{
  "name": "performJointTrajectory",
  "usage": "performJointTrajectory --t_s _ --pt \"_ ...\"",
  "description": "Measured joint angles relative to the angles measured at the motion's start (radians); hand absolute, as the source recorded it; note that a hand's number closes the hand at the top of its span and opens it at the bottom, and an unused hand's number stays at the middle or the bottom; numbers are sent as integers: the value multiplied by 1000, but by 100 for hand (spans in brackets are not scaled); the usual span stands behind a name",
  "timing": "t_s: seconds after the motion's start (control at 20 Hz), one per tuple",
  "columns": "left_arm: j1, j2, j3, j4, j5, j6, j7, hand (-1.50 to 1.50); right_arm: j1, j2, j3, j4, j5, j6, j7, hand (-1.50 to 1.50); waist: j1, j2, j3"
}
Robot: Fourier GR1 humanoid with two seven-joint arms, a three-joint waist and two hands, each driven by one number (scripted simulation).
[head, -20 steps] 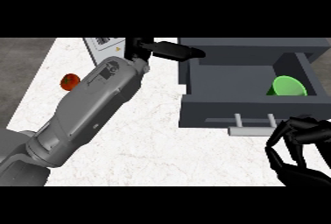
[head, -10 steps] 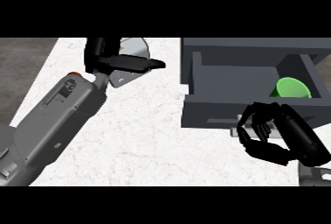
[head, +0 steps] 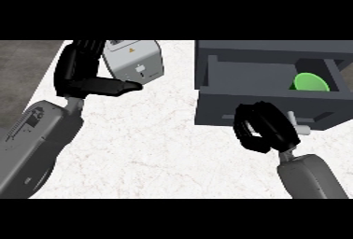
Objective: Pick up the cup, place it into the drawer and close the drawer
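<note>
Head view: cup in drawer; right robot hand curled, empty, at front.

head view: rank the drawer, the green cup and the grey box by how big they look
1. drawer, clearly the largest.
2. grey box, partly hidden by the left hand, so its full extent is unsure.
3. green cup, smallest, though only part shows inside the drawer.

My left hand sits at upper left, fingers pointing up and thumb stretched out to the right; its grey forearm runs down to the lower left corner. My right hand, fingers curled and holding nothing, rises on its forearm from the lower right.
</note>
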Motion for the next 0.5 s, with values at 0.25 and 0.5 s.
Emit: performJointTrajectory --t_s 0.25,0.5 --pt "103 35 39 -46 -1 -54 -26 -150 -147 52 -13 307 77 -113 -71 150 -6 3 0" --pt "174 72 91 -83 0 -110 -34 -150 -321 82 -77 594 89 -191 -161 150 -6 1 -2"
